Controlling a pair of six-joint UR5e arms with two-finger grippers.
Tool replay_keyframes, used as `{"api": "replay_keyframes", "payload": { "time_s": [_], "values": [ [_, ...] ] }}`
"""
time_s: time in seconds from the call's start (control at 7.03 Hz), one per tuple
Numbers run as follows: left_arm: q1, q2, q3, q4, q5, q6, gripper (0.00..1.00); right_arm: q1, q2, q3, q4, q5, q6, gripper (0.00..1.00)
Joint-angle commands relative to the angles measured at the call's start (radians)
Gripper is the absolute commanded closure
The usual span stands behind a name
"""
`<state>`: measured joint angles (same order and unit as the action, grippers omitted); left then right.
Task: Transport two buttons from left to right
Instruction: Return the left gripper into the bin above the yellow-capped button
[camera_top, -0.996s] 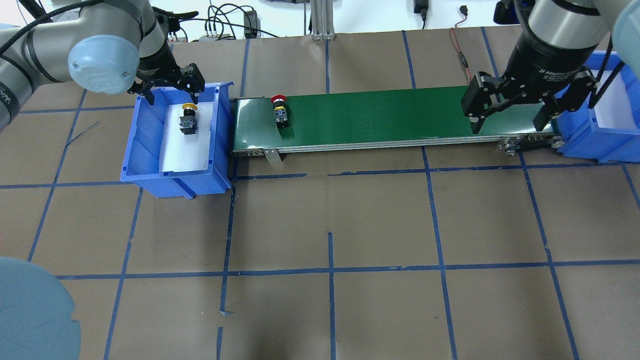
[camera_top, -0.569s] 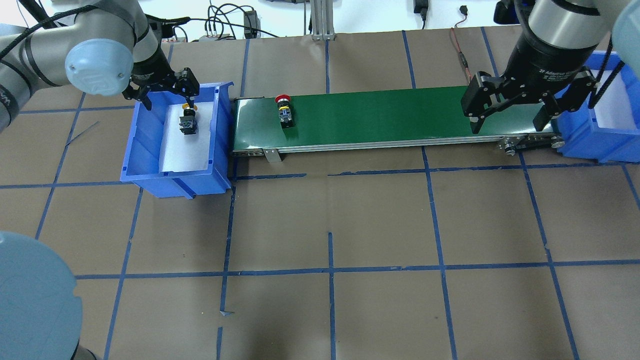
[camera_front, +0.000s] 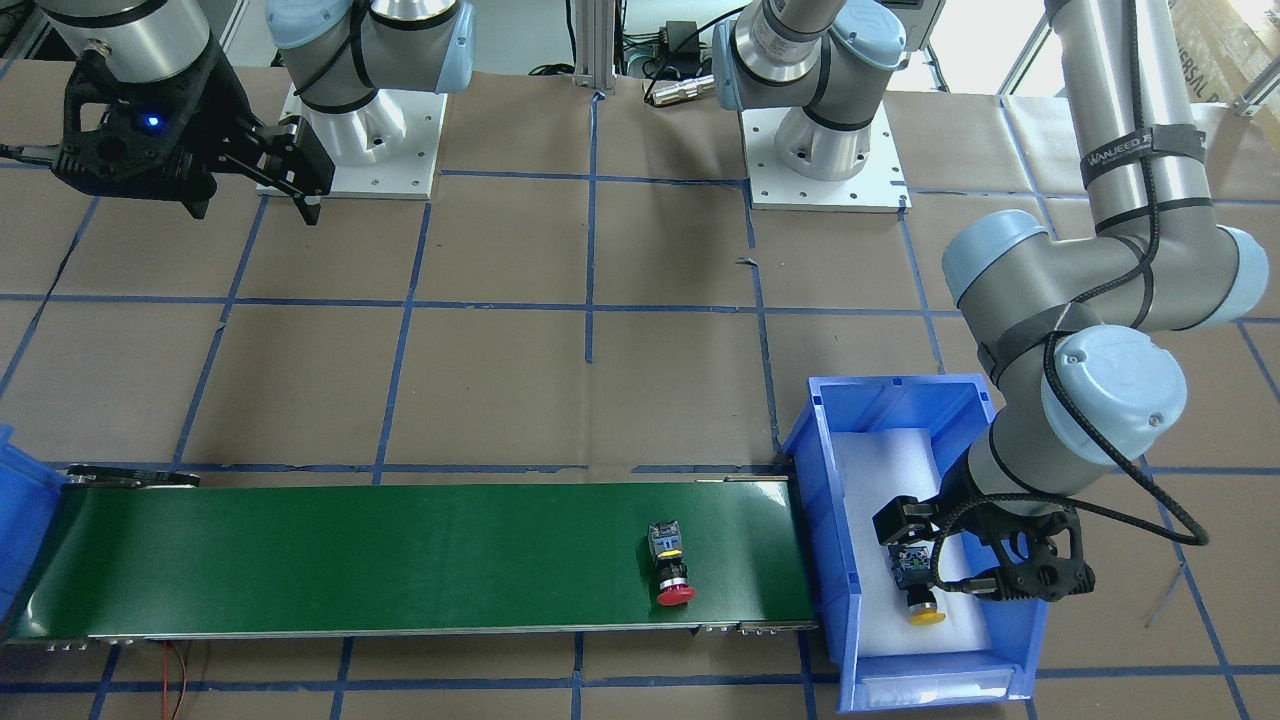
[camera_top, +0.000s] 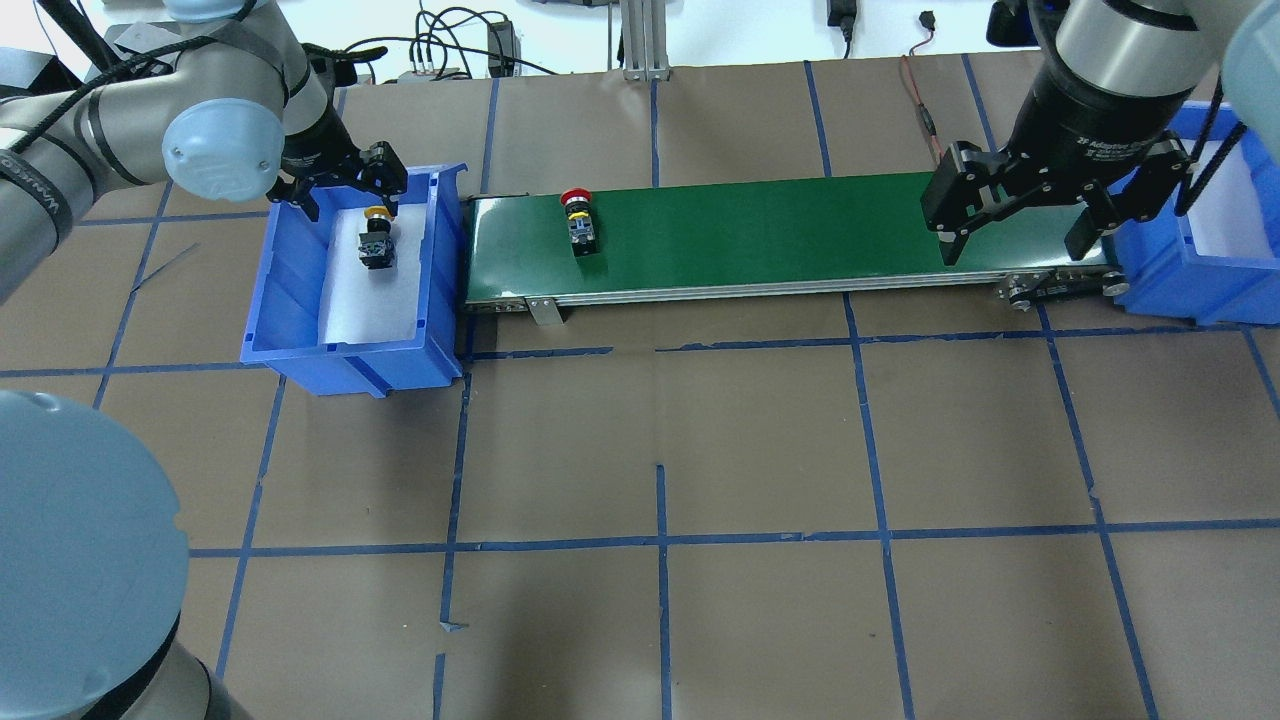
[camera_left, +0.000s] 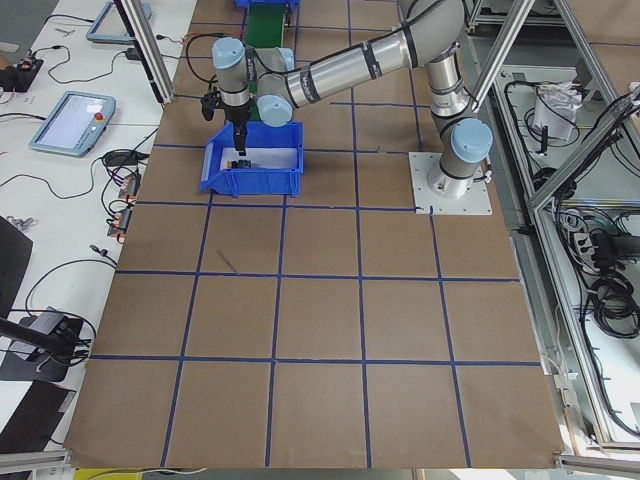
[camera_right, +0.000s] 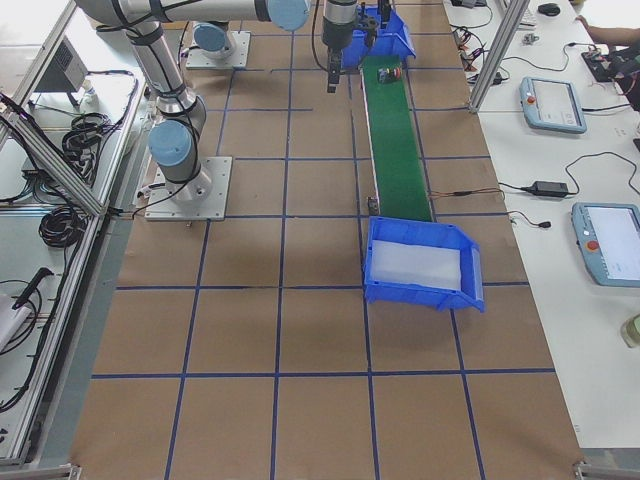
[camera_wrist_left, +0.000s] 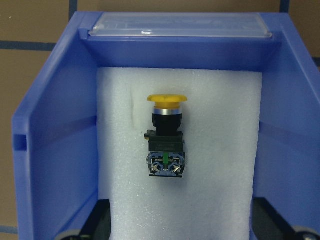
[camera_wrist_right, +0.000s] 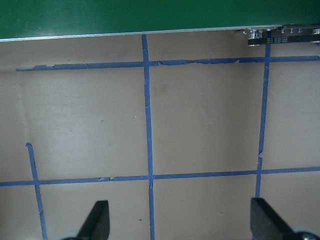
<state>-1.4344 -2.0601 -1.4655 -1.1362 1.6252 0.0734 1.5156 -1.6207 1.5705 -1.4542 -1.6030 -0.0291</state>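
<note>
In the front-facing view, the left end effector (camera_front: 955, 560) hangs with fingers spread inside the blue bin (camera_front: 830, 470), over the yellow button (camera_front: 915, 588), which lies on white foam. The red button (camera_front: 670, 570) lies on the green belt (camera_front: 300, 560), near the bin's end. I judge that the second pick is under way.

In the overhead view, the right end effector (camera_top: 1012, 250) hovers spread above the belt's far end, beside the other bin (camera_top: 1200, 290).

In the left wrist view, both fingers (camera_wrist_left: 97, 222) stand wide of the yellow button and do not touch it. The next move calls for a straight descent, so that the fingers take the black body between them, clear of the bin walls, and then close.

In the right wrist view, only the desk (camera_wrist_right: 200, 125) lies below the spread fingers: brown paper with blue tape lines.

In the side views, aluminium frames, cables and tablets (camera_right: 552, 103) surround the desk.
</note>
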Motion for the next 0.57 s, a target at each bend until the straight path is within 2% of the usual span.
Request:
{"api": "replay_keyframes", "payload": {
  "time_s": [0.0,0.43],
  "values": [
    [0.006,-0.037,0.036,0.003,-0.001,0.006,0.0,0.0,-0.001,-0.001,-0.003,0.0,0.0,0.0],
    [0.006,-0.092,0.079,0.003,-0.01,0.005,0.0,0.0,-0.001,-0.001,-0.005,-0.002,0.001,0.0]
  ]
}}
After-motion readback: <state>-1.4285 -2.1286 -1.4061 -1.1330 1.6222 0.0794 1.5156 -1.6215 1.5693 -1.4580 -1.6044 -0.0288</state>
